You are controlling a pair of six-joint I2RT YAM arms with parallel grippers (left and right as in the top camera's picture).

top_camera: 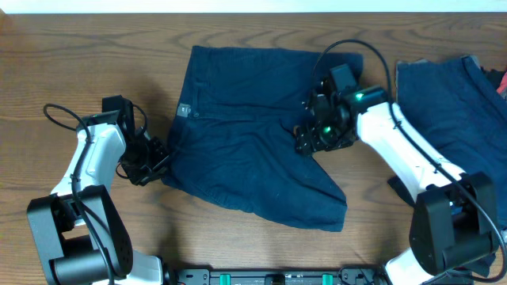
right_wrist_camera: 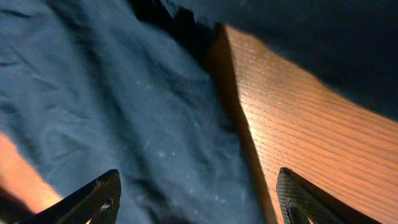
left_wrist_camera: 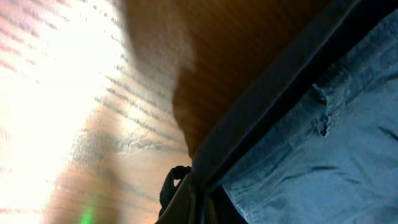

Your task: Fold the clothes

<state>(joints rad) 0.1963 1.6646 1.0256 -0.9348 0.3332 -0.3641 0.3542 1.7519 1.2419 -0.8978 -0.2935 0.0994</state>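
Dark navy shorts [top_camera: 245,134] lie spread flat in the middle of the table, with the waistband on the left and a small pale tag [top_camera: 184,111]. My left gripper [top_camera: 155,163] is at the waistband's lower-left corner. In the left wrist view its fingers [left_wrist_camera: 194,200] are shut on the shorts' dark waistband edge [left_wrist_camera: 267,106]. My right gripper [top_camera: 314,139] is over the crotch, between the two legs. In the right wrist view its fingers [right_wrist_camera: 202,208] are open, just above the cloth [right_wrist_camera: 124,106], straddling its edge and the bare wood [right_wrist_camera: 311,137].
More navy garments with a grey edge [top_camera: 447,103] lie piled at the far right, with a red-pink piece [top_camera: 501,79] at the frame edge. The table's back edge [top_camera: 253,11] runs along the top. The arm bases [top_camera: 79,237] stand at the front.
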